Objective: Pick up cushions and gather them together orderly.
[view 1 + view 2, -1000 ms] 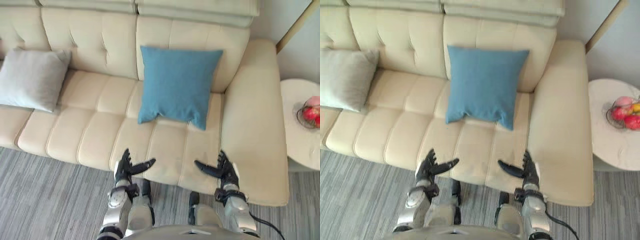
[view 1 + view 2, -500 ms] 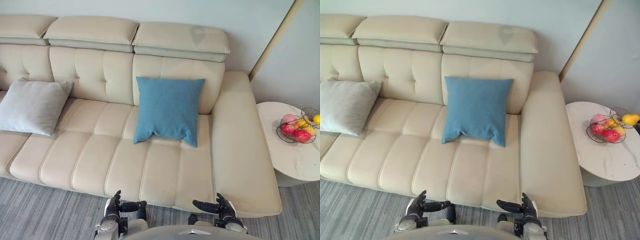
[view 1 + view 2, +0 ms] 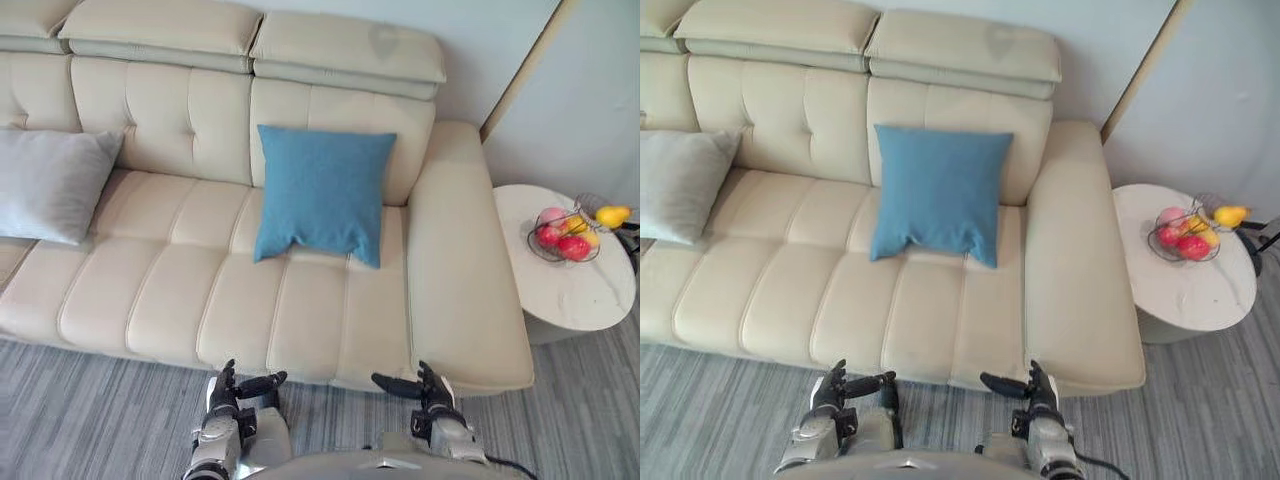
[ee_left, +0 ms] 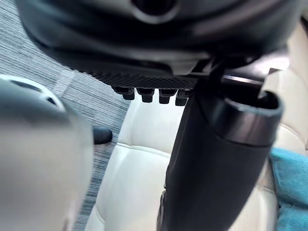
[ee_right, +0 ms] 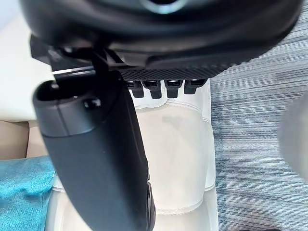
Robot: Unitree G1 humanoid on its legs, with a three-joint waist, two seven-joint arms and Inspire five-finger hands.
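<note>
Cushion (image 3: 322,193) (blue) on sofa (image 3: 160,290), well apart fr. left hand (image 3: 223,392), right hand (image 3: 431,388).

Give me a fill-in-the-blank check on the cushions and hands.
The blue square fabric cushion leans against the cream leather sofa's ____.
The grey square fabric cushion lies to the robot's ____ of the blue one.
The left hand and the right hand, fingers open, each hold ____.
The wire fruit basket stands on a round white ____.
Missing words: backrest; left; nothing; table.
</note>
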